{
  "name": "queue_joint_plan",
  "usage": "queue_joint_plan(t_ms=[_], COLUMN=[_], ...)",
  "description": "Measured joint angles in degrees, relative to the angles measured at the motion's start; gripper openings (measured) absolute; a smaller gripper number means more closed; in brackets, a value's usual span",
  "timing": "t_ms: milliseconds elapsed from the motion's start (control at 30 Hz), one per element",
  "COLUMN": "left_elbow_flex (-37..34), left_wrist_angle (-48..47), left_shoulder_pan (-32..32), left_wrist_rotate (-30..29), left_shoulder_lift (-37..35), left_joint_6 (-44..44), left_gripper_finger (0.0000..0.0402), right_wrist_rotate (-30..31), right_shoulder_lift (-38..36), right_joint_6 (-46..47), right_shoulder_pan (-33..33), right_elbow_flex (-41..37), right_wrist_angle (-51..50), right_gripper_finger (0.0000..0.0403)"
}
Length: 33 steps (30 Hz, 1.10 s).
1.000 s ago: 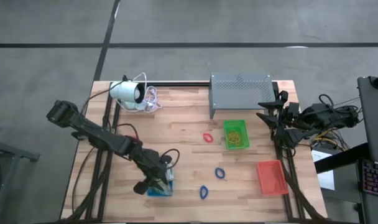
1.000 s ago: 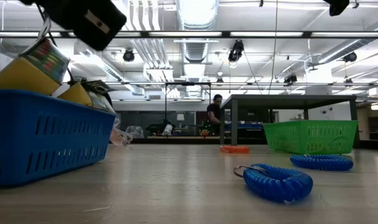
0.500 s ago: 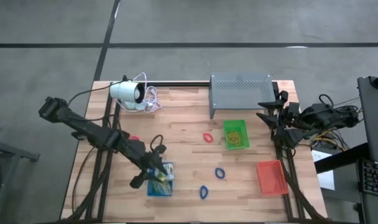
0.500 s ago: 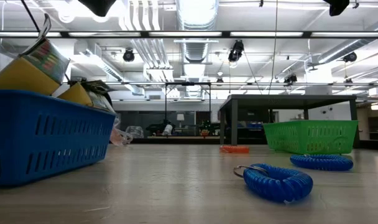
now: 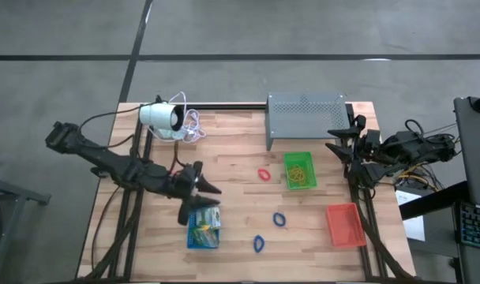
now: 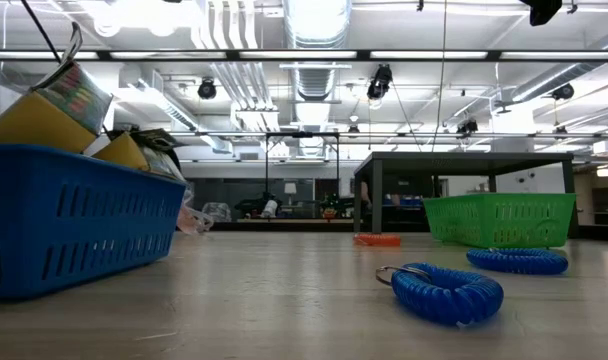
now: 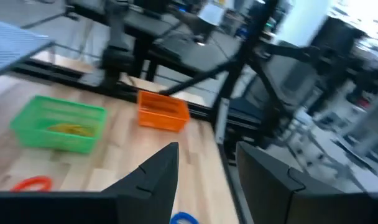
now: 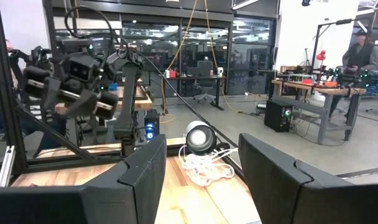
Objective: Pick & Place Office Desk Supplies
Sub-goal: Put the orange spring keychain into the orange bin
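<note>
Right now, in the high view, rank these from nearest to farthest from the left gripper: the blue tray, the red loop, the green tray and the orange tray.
Measured from the left gripper, open above the table's left half:
1. The blue tray, just below it in the picture, toward the near edge.
2. The red loop, mid-table to its right.
3. The green tray, beyond the loop.
4. The orange tray, at the right edge.

Blue basket (image 5: 203, 237); green basket (image 5: 299, 170) containing yellow rubber bands (image 5: 298, 173); orange-red tray (image 5: 344, 225); red loop (image 5: 264, 174); blue coiled loops (image 5: 279, 218); grey perforated stand (image 5: 305, 118); light wood-plank table (image 5: 232, 158).
</note>
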Motion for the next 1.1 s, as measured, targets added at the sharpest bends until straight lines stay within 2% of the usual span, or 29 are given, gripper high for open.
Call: queue_joint_plan(t_ms=[267, 533, 733, 800, 1000, 1100], left_elbow_flex=[-0.02, -0.04, -0.07, -0.07, -0.07, -0.07], left_wrist_angle=[-5.05, -13.48, -14.09, -14.46, -19.72, -21.49], left_shoulder_pan=[2.41, 9.18, 15.93, 19.24, 30.6, 34.39], left_wrist_rotate=[-2.59, -2.88, -2.76, -1.0, 12.94, 16.78], left_shoulder_lift=[-0.09, 0.04, 0.04, 0.04, 0.04, 0.04], left_joint_6=[-9.04, -14.38, -11.15, -8.37, -4.41, -3.73], left_gripper_finger=[0.0166, 0.0166, 0.0166, 0.0166, 0.0166, 0.0166], right_wrist_rotate=[0.01, -0.01, 0.01, 0.01, 0.01, 0.01], right_shoulder_lift=[0.0, 0.0, 0.0, 0.0, 0.0, 0.0], right_joint_6=[0.0, 0.0, 0.0, 0.0, 0.0, 0.0], right_shoulder_pan=[0.01, -0.01, -0.01, -0.01, 0.01, 0.0], right_elbow_flex=[0.02, 0.02, 0.02, 0.02, 0.02, 0.02], right_wrist_angle=[-0.01, -0.02, -0.02, -0.02, -0.02, -0.02], right_gripper_finger=[0.0199, 0.0199, 0.0199, 0.0199, 0.0199, 0.0199])
